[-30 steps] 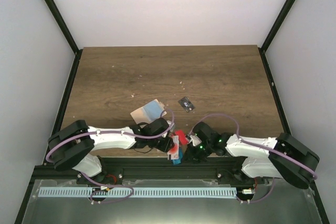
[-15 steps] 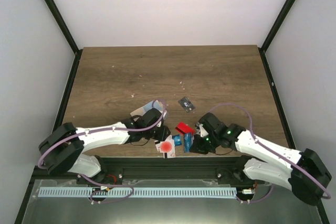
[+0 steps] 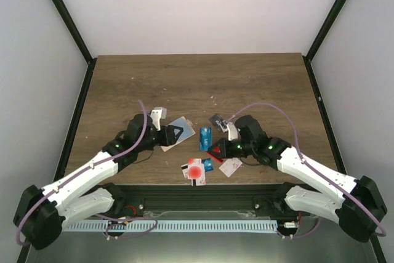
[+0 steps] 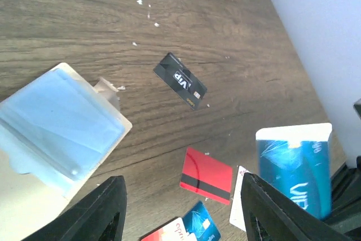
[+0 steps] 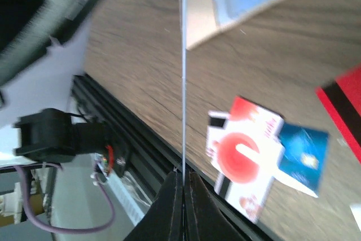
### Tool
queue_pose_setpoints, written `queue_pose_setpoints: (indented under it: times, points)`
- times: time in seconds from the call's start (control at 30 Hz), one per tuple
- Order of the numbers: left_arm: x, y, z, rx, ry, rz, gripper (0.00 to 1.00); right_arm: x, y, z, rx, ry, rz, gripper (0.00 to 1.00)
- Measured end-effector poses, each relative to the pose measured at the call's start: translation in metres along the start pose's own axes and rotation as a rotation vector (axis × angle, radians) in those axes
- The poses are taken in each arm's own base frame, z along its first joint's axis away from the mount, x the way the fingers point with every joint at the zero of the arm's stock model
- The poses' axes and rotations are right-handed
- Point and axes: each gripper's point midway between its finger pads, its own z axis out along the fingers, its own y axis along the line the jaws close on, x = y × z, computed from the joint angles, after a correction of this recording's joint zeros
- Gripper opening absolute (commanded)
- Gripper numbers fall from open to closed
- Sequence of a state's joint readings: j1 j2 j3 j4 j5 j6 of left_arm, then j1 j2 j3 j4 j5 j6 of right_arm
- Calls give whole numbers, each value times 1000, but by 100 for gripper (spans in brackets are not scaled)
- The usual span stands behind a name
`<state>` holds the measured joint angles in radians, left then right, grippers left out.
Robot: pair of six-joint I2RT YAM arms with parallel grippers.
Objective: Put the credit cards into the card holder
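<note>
Blue card (image 3: 205, 138): pinched in R gripper (image 5: 184, 179); card holder (image 4: 62, 119): by L gripper (image 4: 181, 207)

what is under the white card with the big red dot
A blue card pokes out from beneath the red-dot card at one side; a white card with a black stripe pokes out at the other.

We get bright, even light from overhead; the table (image 3: 246, 84) shows only faint, soft shadows. Our top view is sharp. The right wrist view is smeared with motion blur, and the left pincer (image 4: 183, 184) sits out of focus up close.
</note>
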<state>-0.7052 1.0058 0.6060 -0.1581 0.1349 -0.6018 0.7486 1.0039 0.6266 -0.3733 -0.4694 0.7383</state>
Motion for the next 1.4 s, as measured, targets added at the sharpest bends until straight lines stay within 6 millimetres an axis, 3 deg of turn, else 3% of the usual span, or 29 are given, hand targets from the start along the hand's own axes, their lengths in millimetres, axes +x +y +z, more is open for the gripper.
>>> queue_pose_setpoints:
  times: [0.23, 0.43, 0.6, 0.73, 1.1, 1.4]
  points:
    - [10, 19, -8, 142, -16, -102, 57, -31, 41, 9, -212, -66, -124, 1]
    - [9, -12, -19, 357, -7, -86, 53, -40, 64, 2, -350, -80, -224, 1]
    - [-2, -43, -43, 515, -54, -27, 52, -40, 69, -3, -406, -61, -262, 1]
    - [-7, -57, -54, 591, -70, 4, 46, -34, 74, -6, -449, -28, -284, 1]
    - [-7, -70, -60, 681, -64, 12, 28, -23, 91, -15, -554, 18, -348, 1]
    - [-4, -75, -57, 727, -33, 2, 4, -21, 95, -17, -587, 30, -369, 1]
